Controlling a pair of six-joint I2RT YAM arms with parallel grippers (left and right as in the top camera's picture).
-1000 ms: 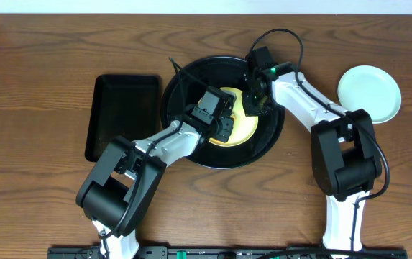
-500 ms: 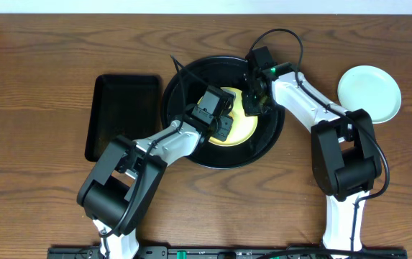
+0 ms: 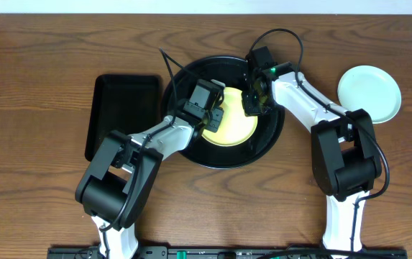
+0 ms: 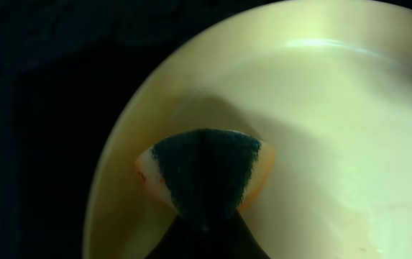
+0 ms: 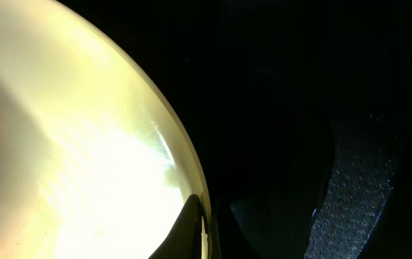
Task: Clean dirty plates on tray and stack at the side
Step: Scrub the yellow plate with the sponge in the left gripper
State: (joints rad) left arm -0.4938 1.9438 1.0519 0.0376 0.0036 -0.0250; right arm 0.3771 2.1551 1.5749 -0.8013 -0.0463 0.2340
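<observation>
- Pale yellow plastic, thin and glossy: the yellow plate (image 3: 238, 126) lies flat inside the round black tray (image 3: 259, 150), which stands in the middle of the table, nearer to its far edge.
- A pale plate (image 3: 369, 93) rests on the bare wood close to the right edge of the table. Whether another plate lies under it cannot be told.
- The rectangular black tray (image 3: 123, 115) lies to the left of the round one and looks empty.
- The jaws of the left gripper (image 4: 207, 223) are closed on a sponge (image 4: 206, 173) with a dark green scouring face and an orange body. The sponge presses on the inner surface of the plate, near its left rim.
- The jaws of the right gripper (image 5: 200, 226) are closed tight on the right rim of the plate, one finger inside the rim and one outside.
- The plate is probably very light and stiff, so it would slide or spin on the glossy tray under the sponge. The pinch on the rim is what can hold it in place.
- The surface shines strongly, so it is likely slippery, more so if it is wet.
- The raised rim seems the only good place to take hold of it. To lift it the grip should be deep enough, because a thin edge may slip out.
- It does not look fragile, and a fall would probably not break it.
</observation>
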